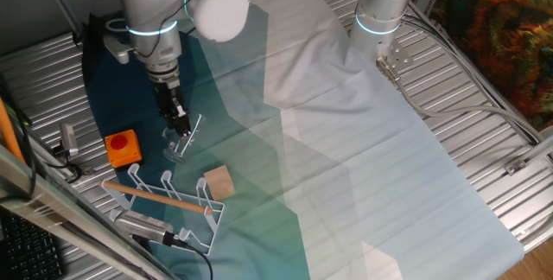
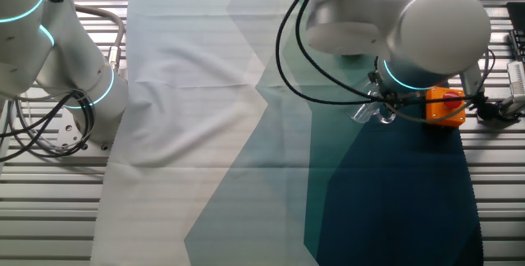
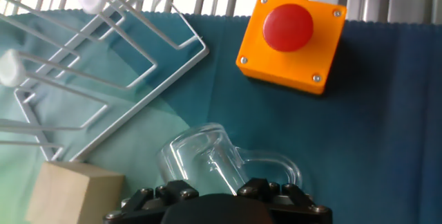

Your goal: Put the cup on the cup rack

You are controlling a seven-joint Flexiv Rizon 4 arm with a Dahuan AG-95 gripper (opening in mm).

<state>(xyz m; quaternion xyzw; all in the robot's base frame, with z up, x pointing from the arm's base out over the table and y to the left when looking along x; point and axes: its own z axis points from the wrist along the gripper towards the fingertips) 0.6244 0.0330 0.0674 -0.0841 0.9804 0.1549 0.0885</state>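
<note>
The clear cup (image 3: pixel 204 156) with its side handle (image 3: pixel 276 165) sits between my fingers, just in front of the hand camera. My gripper (image 3: pixel 217 191) is about half open at the cup, low over the dark blue cloth. In one fixed view the gripper (image 1: pixel 179 127) points down with the cup (image 1: pixel 179 144) at its tip, right of the orange box and behind the rack. The white wire cup rack (image 1: pixel 164 195) with its wooden rod lies just in front, near the table's edge. In the hand view the rack (image 3: pixel 138 37) is at the upper left. The cup is faint in the other fixed view (image 2: pixel 367 112).
An orange box with a red button (image 3: pixel 293 41) stands close to the cup, also seen in both fixed views (image 1: pixel 123 147) (image 2: pixel 445 106). A tan wooden block (image 1: pixel 219 181) lies beside the rack. A second, idle arm (image 1: pixel 380 12) stands at the far side.
</note>
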